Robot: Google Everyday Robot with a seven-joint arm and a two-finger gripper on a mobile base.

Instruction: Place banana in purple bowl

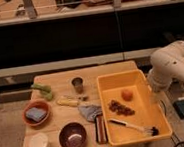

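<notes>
Left of the tray point(103, 107), banana point(68, 102) lies between cup point(77, 84) and purple bowl point(73, 136); gripper, spread, hides behind arm point(173, 68).

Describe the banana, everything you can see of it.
The banana is slim, pale yellow and slightly curved. It lies flat on the wooden table, left of the yellow tray, its right end by the grey cloth; contact unclear. The end effector is out of sight; only the white arm shows, far right.

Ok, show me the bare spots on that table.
Bare: back strip of the table beside the metal cup; wood between orange bowl and purple bowl. Crowded around the banana. Gripper out of sight; arm right of the tray.
</notes>
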